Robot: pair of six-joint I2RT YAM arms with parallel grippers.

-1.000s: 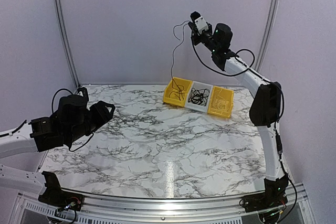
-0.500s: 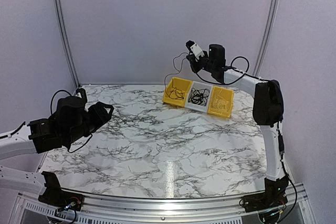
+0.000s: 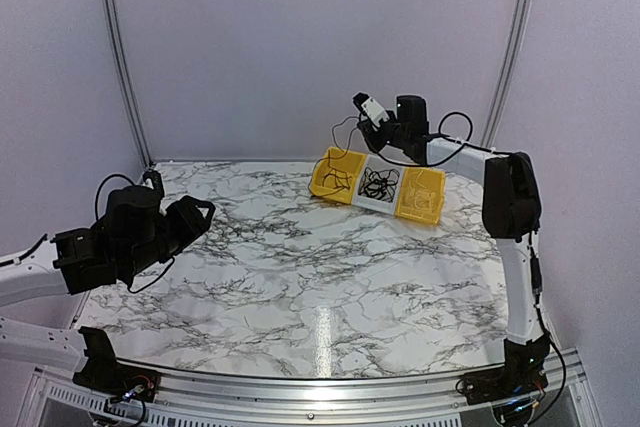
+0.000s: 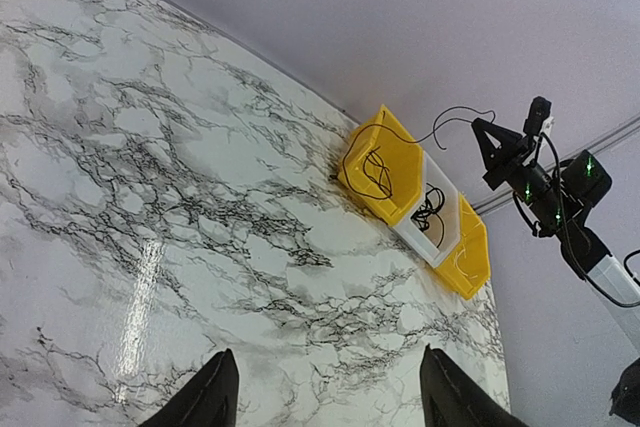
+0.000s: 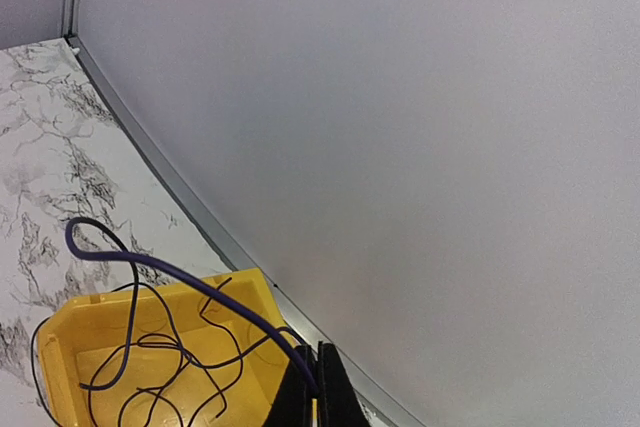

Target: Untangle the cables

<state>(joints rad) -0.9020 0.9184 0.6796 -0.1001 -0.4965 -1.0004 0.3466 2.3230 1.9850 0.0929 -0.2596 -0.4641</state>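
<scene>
A thin dark cable point(image 5: 180, 274) is pinched in my right gripper point(image 5: 319, 392), which is shut on it partway along, well above the back rim of the left yellow bin point(image 5: 70, 332). The cable arcs down into that bin, where its loose strands point(image 3: 337, 179) lie. In the top view the right gripper point(image 3: 362, 125) hovers behind the bins. A small black tangle of cables point(image 3: 378, 183) sits in the white middle bin point(image 3: 383, 203). My left gripper point(image 3: 200, 212) hangs open over the table's left side, far from the bins, with nothing between its fingers point(image 4: 215, 399).
Three joined bins stand at the back of the marble table point(image 3: 330, 277): yellow, white, and a second yellow bin point(image 3: 424, 209) on the right. The back wall point(image 5: 400, 147) is close behind the right gripper. The left wrist view shows the bins point(image 4: 392, 199) far ahead.
My right arm has come down from high above the bins but is still well above them, and the held cable has gone slack into the left yellow bin. The left arm barely moved.
</scene>
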